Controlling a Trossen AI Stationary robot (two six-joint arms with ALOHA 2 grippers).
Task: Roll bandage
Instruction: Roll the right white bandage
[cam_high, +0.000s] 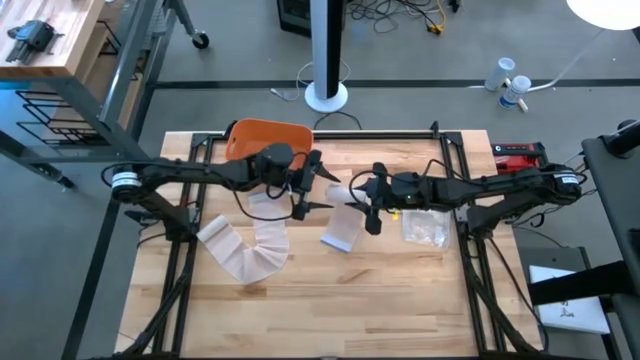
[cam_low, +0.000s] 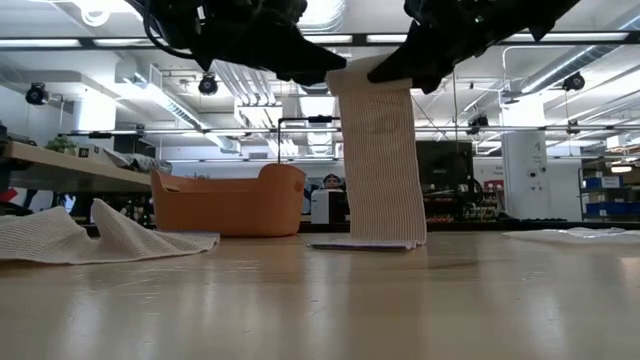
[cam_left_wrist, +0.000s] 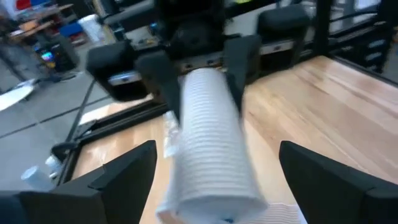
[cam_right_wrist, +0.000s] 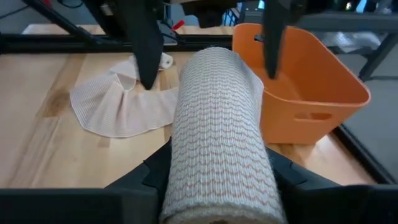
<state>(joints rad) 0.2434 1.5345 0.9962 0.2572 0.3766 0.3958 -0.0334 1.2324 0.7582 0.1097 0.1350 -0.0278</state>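
High view: bandage (cam_high: 343, 222) partly rolled, tail hanging down near the orange basket (cam_high: 266, 139); right gripper (cam_high: 366, 198) squeezing the roll, left gripper (cam_high: 313, 184) open beside it. More rolling left.

Orange bin (cam_high: 265, 138): on the table's (cam_high: 330, 310) far edge, left of centre; open top, handle slot in one side wall.

Clear plastic bag (cam_high: 425, 228): flat on the table, right of centre.

Red case (cam_high: 517, 153): just off the table's far right corner.

White pole base (cam_high: 326, 97): on the floor beyond the table.

White bottles (cam_high: 509, 85): on the floor, far right, two close together.

Wooden bench (cam_high: 45, 40): upper left, a dark tool on it.
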